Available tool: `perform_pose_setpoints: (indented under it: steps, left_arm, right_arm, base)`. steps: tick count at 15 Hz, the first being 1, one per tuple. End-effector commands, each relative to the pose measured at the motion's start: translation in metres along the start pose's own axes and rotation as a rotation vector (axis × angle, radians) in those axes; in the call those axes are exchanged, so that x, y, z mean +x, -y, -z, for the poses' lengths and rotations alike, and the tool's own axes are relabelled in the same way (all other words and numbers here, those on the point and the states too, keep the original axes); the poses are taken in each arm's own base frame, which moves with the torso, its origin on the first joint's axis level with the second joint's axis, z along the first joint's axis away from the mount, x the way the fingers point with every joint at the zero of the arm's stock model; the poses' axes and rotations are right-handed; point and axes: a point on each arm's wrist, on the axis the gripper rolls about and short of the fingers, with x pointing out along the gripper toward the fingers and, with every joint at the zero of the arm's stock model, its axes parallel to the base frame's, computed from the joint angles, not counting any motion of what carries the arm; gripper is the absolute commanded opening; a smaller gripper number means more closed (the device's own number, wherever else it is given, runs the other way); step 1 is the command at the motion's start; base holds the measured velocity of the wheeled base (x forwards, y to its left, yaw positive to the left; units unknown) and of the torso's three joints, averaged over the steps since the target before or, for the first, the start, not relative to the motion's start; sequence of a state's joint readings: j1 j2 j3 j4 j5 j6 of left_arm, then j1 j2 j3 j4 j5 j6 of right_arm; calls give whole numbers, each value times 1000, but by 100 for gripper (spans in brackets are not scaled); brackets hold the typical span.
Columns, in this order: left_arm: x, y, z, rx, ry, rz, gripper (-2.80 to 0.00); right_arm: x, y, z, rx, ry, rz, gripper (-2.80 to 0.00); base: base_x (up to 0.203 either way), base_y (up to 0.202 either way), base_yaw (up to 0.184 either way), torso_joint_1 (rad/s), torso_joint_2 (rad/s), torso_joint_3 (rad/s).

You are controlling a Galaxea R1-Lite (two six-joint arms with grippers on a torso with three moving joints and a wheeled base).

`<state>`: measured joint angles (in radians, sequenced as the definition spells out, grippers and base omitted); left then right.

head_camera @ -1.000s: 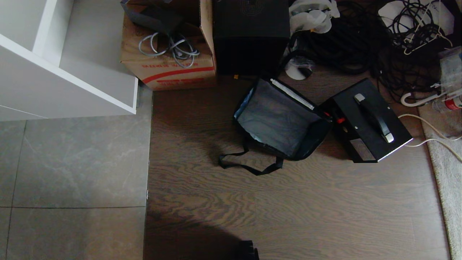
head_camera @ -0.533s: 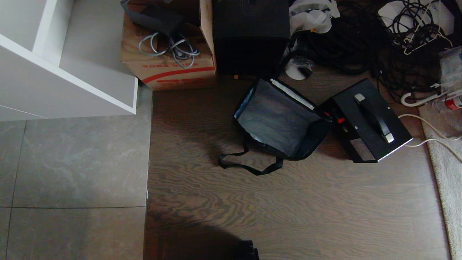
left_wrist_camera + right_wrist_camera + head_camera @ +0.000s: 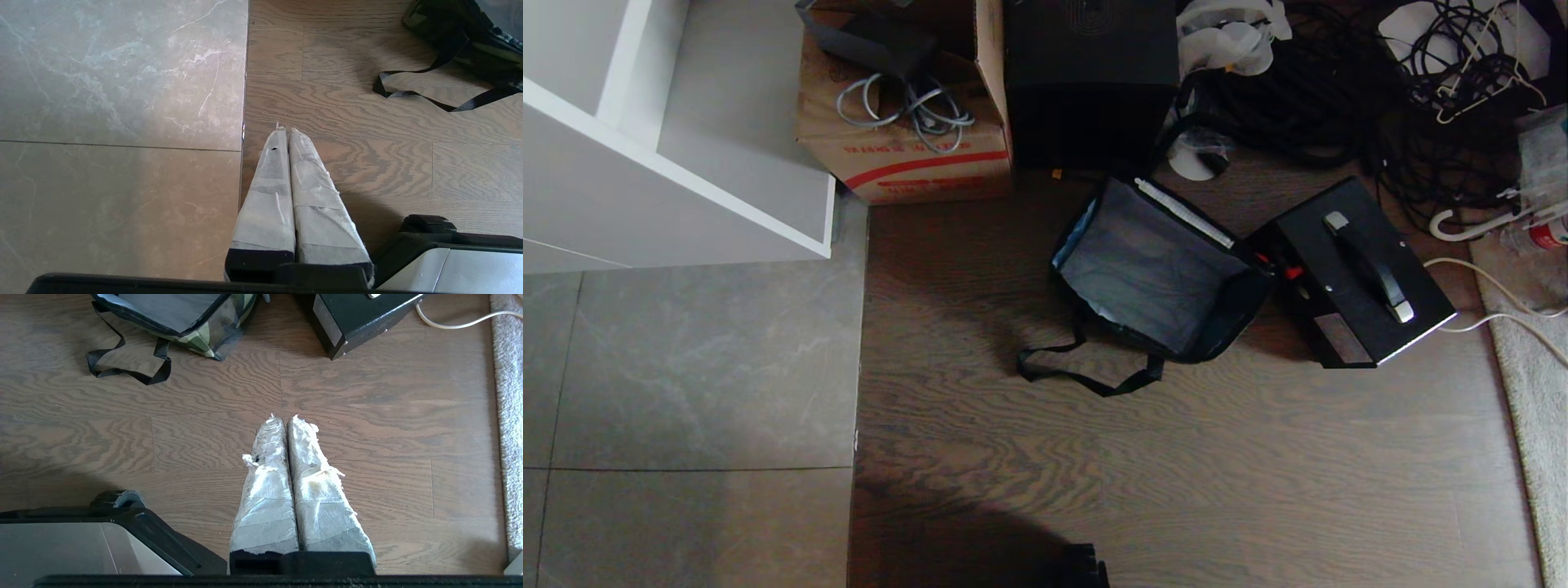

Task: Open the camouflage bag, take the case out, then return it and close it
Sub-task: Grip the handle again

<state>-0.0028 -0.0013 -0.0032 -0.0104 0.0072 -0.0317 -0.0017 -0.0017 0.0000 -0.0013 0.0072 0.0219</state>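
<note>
On the wood floor, the camouflage bag [image 3: 1156,273] gapes empty beside the case [image 3: 1356,273]; both arms' fingers [image 3: 286,134] pressed together, holding nothing.

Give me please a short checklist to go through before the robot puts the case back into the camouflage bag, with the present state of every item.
1. Bag open: ok. The camouflage bag stands on the wood floor with its mouth wide and the dark interior showing.
2. Bag empty: ok, nothing shows inside from the head view.
3. Case reachable: ok. The case lies beside the bag on the robot's right, handle on top.
4. Strap clear of the mouth: ok. The black strap lies on the floor in front of the bag.
5. Right claw ready: not ok, shut and empty, hanging over bare floor short of the case.
6. Left claw ready: not ok, shut and empty, over the floor near the tiles.
</note>
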Motion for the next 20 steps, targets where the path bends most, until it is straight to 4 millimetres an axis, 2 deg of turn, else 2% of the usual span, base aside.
perform_pose_setpoints:
  steps: [1,18,20]
  left_arm:
    - [0,0,0,-1,0,0,-280]
    - [0,0,0,1,-1,0,-280]
    - [0,0,0,1,-1,0,-280]
  right_arm:
    - [0,0,0,0,-3,-1,-280]
    - [0,0,1,0,-14,0,-280]
    - [-4,0,-12,4,16,-3,-280]
  base:
    - [0,0,0,0,0,0]
    - [0,0,0,0,0,0]
    - [0,0,0,0,0,0]
